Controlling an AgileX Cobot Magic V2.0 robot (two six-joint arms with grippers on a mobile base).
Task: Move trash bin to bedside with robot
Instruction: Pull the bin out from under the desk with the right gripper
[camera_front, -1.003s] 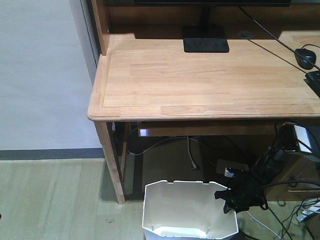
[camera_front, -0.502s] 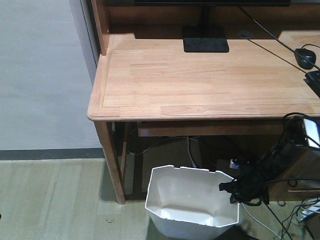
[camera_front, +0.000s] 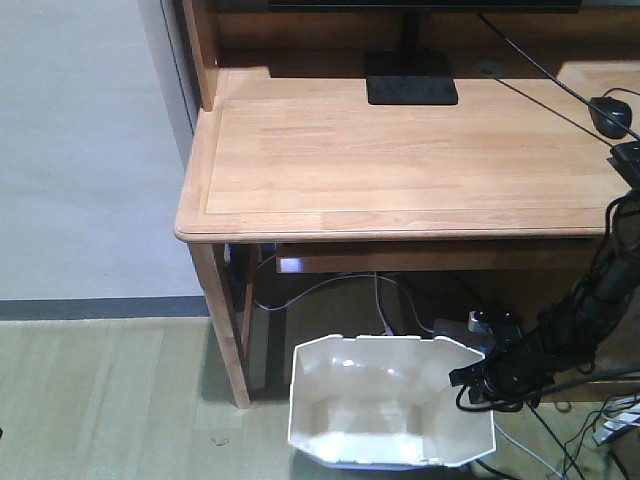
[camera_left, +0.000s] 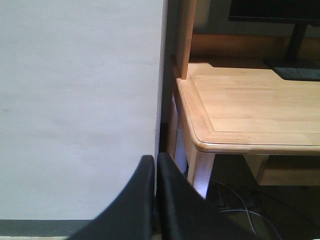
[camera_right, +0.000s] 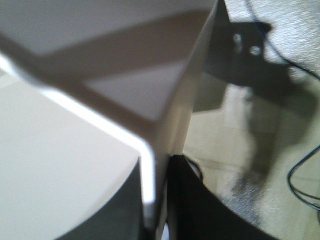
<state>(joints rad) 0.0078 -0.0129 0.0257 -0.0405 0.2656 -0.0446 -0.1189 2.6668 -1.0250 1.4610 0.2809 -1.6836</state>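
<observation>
1. Bin (camera_front: 345, 400) noted low under worktop (camera_front: 400, 160) front edge, beside desk leg (camera_front: 225, 330); whether it is clear of the floor (camera_front: 100, 400) can't be told.
2. R gripper (camera_front: 468, 380) seen at bin's R rim; jaws clamped on the thin wall, one inside, one outside.
3. L gripper (camera_left: 155, 200) kept well apart from bin, pointed at wall (camera_left: 75, 100) & worktop corner; jaws pressed together, nothing held.

We see the trash bin (camera_front: 372, 402) held by the right gripper just before the bench (camera_front: 400, 170), below its front edge; a monitor stand (camera_front: 411, 80) sits at the bench's back, a mouse (camera_front: 610, 115) on its right end.
</observation>
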